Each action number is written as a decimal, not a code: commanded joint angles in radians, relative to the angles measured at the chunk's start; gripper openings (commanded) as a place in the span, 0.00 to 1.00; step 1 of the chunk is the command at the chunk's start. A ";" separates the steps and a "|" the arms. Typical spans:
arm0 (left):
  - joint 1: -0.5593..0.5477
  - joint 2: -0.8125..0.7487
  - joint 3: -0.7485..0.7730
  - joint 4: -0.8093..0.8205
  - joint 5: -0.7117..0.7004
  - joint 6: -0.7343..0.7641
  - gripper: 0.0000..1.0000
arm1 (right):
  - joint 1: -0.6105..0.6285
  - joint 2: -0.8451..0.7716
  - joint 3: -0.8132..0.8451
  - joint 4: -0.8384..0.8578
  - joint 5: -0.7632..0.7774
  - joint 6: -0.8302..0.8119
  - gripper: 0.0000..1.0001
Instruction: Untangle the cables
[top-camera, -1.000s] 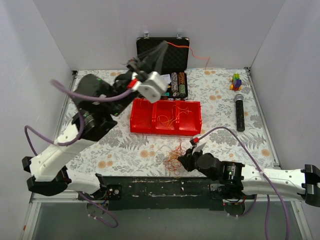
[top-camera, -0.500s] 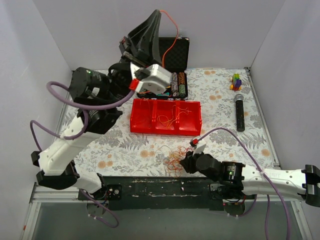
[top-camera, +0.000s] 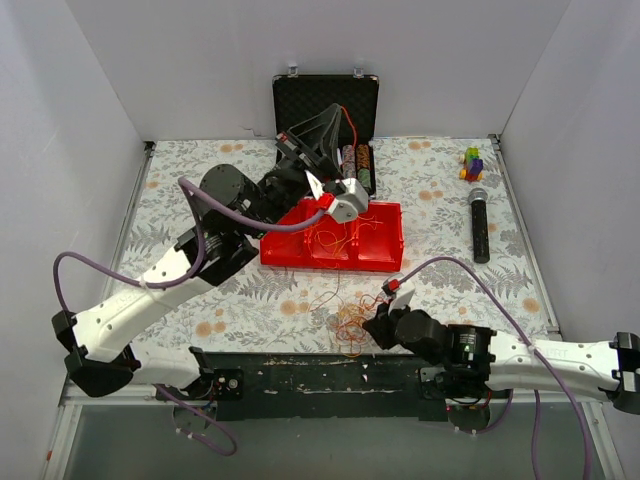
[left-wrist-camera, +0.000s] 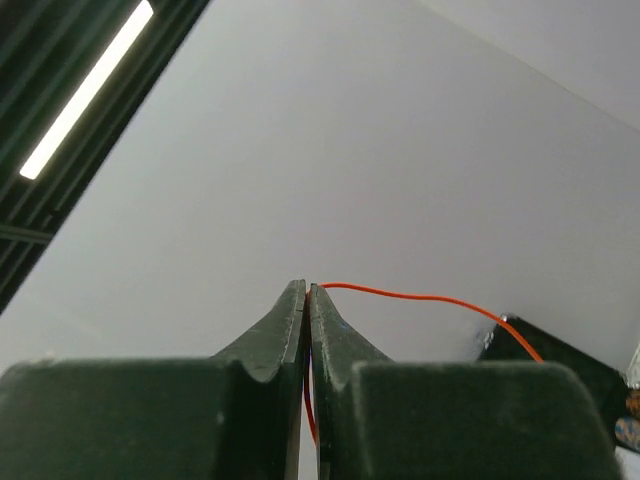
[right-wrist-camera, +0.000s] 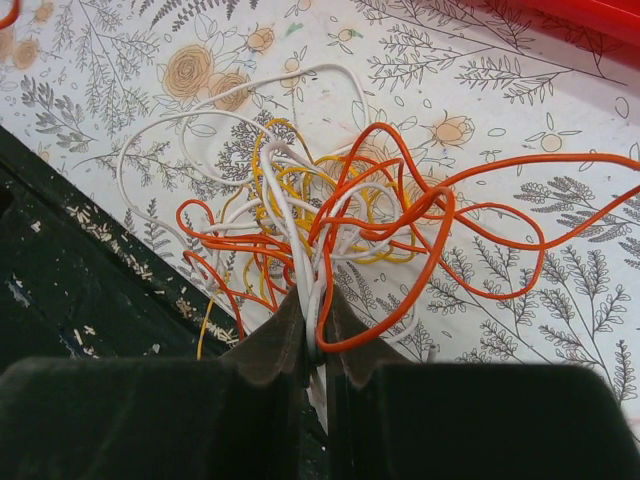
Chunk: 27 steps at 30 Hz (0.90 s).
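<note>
The cables (right-wrist-camera: 350, 210) are a palm-sized tangle of thin orange, yellow and white wires lying on the flowered table near its front edge, also seen from above (top-camera: 345, 322). My right gripper (right-wrist-camera: 312, 322) is low at the tangle's near side (top-camera: 370, 325), shut on a few white and orange strands. My left gripper (left-wrist-camera: 307, 288) is raised over the back of the table (top-camera: 336, 108), pointing up at the wall. It is shut on a single orange cable (left-wrist-camera: 420, 297) that arcs away to the right and down towards the black case.
A red three-part tray (top-camera: 385, 250) with a few loose wires stands mid-table. Behind it an open black case (top-camera: 300, 95) holds stacks of poker chips. A black microphone (top-camera: 479, 225) and coloured blocks (top-camera: 471, 162) lie at the right. White walls close in three sides.
My left arm swung high with the orange cable, then came down and right over the red tray. My right gripper opened briefly and shut again on the tangle.
</note>
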 joint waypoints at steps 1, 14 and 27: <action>0.113 -0.043 -0.091 0.003 -0.011 -0.057 0.00 | 0.011 -0.046 0.017 -0.014 0.023 0.009 0.13; 0.321 -0.024 -0.120 0.069 0.076 -0.203 0.00 | 0.015 -0.062 -0.009 -0.013 0.032 0.037 0.07; 0.376 0.005 -0.157 0.113 0.096 -0.242 0.00 | 0.020 -0.075 -0.010 -0.016 0.035 0.047 0.06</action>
